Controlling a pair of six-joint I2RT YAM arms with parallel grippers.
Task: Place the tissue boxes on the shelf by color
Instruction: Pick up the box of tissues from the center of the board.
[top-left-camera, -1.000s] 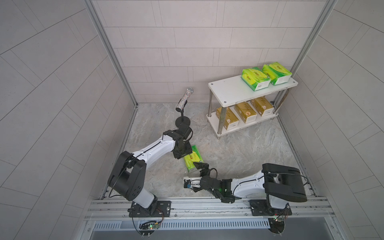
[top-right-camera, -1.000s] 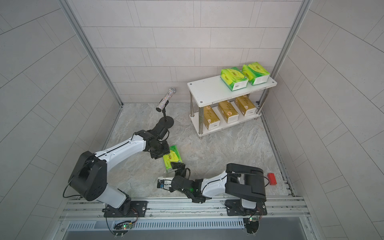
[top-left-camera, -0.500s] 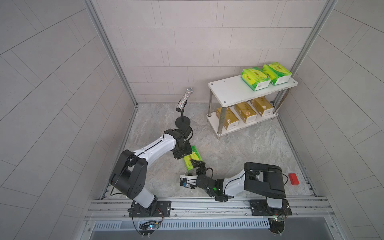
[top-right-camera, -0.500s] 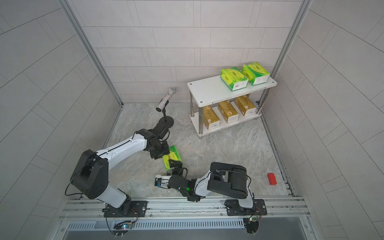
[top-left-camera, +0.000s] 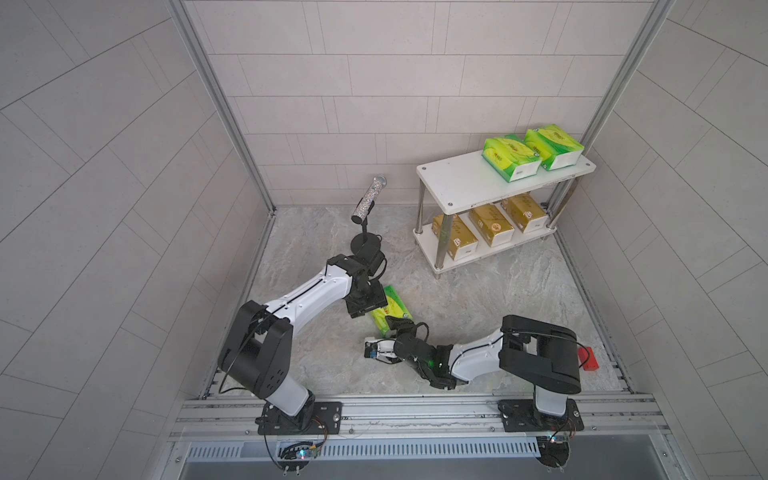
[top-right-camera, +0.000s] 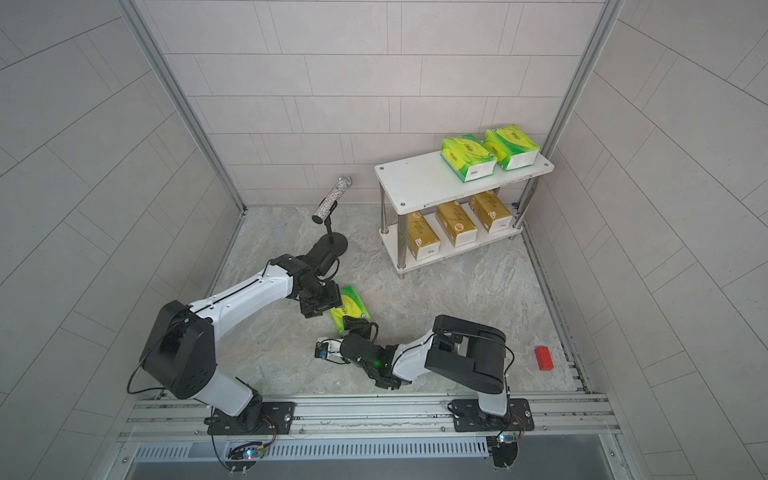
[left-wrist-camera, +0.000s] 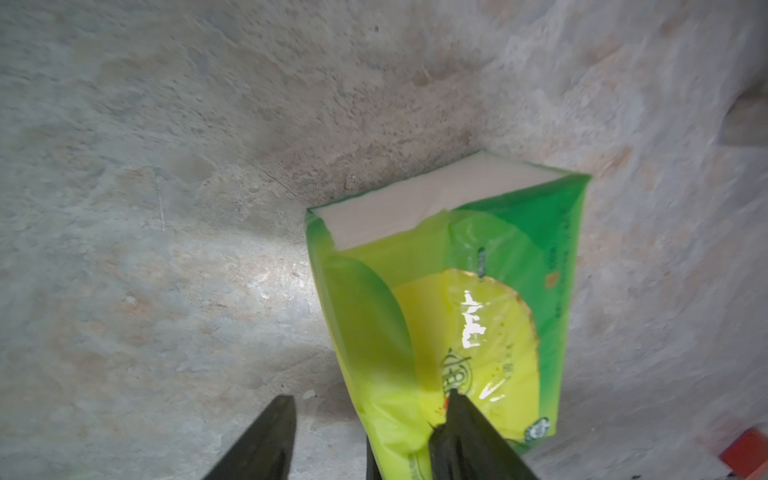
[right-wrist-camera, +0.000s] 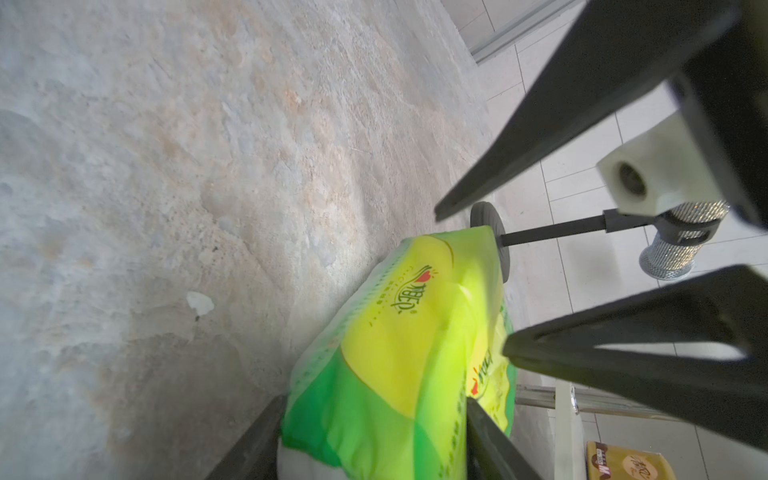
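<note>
One green tissue box (top-left-camera: 392, 307) (top-right-camera: 352, 305) lies on the stone floor between my two arms. My right gripper (right-wrist-camera: 374, 401) (top-left-camera: 398, 326) is shut on its near end, a finger pressed to each long side. My left gripper (left-wrist-camera: 370, 397) (top-left-camera: 368, 305) hovers open over its far end, one finger above the yellow leaf print (left-wrist-camera: 465, 332), the other over bare floor. The shelf (top-left-camera: 461, 183) (top-right-camera: 415, 183) stands at the back right. Two green boxes (top-left-camera: 513, 160) (top-left-camera: 552, 145) sit on its top board. Three gold boxes (top-left-camera: 490, 224) line its lower board.
A black-based stand with a glittery cylinder (top-left-camera: 369, 199) (right-wrist-camera: 681, 245) rises just behind the left wrist. A small red block (top-left-camera: 588, 359) (top-right-camera: 543, 358) lies at the right by the front rail. Tiled walls close in three sides.
The left gripper has gone from shut to open above the box. The right gripper, wide open before, has closed onto the box's near end.
</note>
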